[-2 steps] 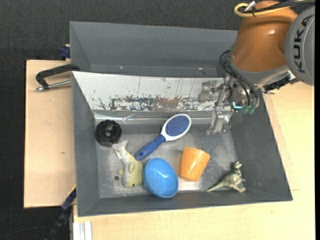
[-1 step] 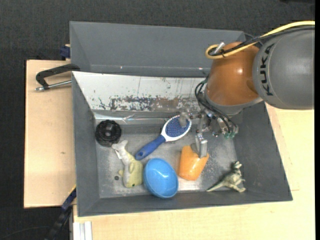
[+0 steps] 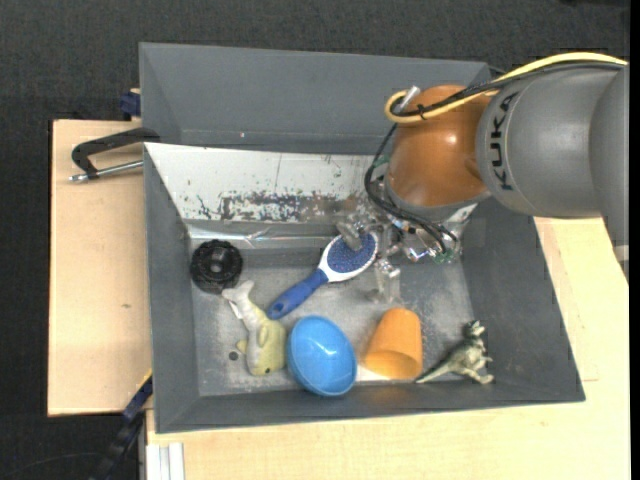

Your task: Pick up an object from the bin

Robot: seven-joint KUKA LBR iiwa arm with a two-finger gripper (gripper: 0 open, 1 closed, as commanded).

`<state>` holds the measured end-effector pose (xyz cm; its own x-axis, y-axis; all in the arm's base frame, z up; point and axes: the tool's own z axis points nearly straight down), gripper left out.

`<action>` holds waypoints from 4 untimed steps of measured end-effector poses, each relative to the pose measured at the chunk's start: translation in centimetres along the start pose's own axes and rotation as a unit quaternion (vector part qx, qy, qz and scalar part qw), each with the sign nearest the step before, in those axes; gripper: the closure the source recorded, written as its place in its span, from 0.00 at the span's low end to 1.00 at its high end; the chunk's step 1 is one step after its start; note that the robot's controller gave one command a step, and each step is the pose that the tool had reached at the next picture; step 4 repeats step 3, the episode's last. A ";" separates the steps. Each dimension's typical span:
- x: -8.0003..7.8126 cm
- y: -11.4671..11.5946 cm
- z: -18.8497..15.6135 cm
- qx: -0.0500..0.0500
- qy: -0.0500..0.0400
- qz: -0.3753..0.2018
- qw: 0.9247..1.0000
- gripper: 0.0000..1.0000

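My gripper hangs low over the middle of the bin, below the orange wrist cover, and stands open. One finger is down beside the right of a hairbrush's white and blue oval head, the other at its upper left. The brush's blue handle runs down-left across the floor. Just below the gripper an orange cup lies on its side. A blue egg-shaped shell rests left of the cup.
A black round knob sits at the left. A pale yellow soft toy lies by the egg. A green-tan toy dinosaur is in the front right corner. The arm covers the bin's upper right.
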<state>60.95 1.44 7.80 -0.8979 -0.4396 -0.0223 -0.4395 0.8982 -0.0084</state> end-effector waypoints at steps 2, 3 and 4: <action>0.7 -0.1 0.2 -0.002 0.004 0.024 1.000 1.00; 1.4 2.7 -19.6 -0.002 0.004 -0.017 1.000 1.00; 1.4 2.7 -19.6 -0.002 0.004 -0.017 1.000 1.00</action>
